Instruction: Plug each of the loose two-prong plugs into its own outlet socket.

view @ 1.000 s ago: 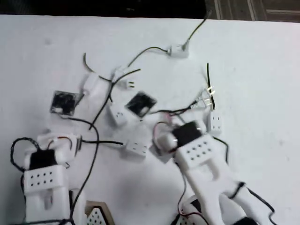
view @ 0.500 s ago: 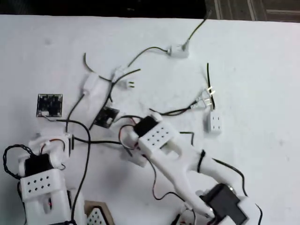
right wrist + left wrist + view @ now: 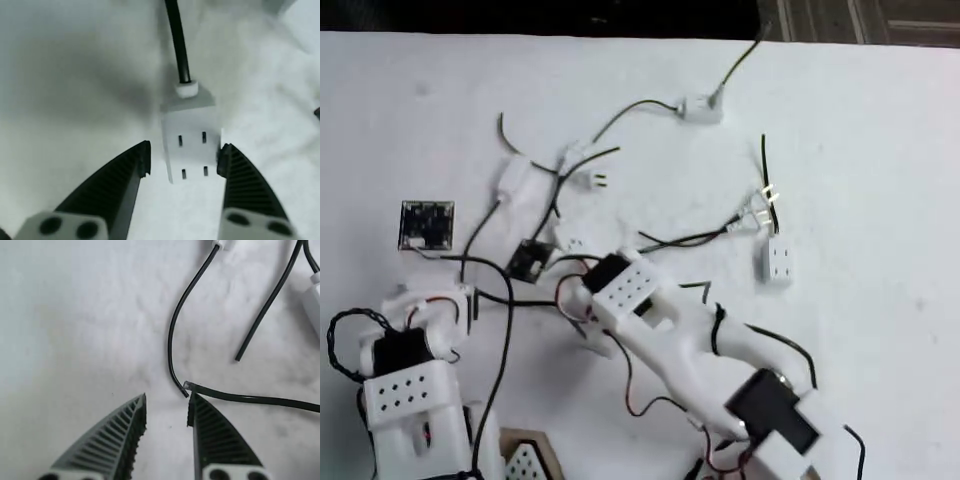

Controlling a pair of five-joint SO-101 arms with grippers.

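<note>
Right gripper point(image 3: 183, 150) stands wide open over the white table point(image 3: 65, 75); its two dark ribbed fingers point(image 3: 125, 180) sit either side of a white outlet socket point(image 3: 192, 145), which lies flat with its four slots facing up; one finger is right at the socket's edge, the other a little apart from it, and nothing is clasped; a black cable point(image 3: 177, 45) leaves the socket's far end through a white collar. Left gripper point(image 3: 166, 400) is partly open with a narrow gap and holds nothing; the cut end of a thin black wire point(image 3: 172, 340) lies just beside one of its fingertips point(image 3: 192, 402), on bare tabletop.

From the high view, the right arm point(image 3: 670, 330) stretches diagonally from the near right towards the middle of the table; the left arm point(image 3: 405, 380) sits at the near left corner. One loose two-prong plug point(image 3: 592, 178) lies on its side beyond the right arm, well apart from it; a second plug point(image 3: 765, 197) lies just beyond another socket point(image 3: 778, 260) on the right, its prongs not in any slot; a third socket point(image 3: 575, 244) lies near the right arm's tip; I cannot tell from above which socket the open fingers straddle.
</note>
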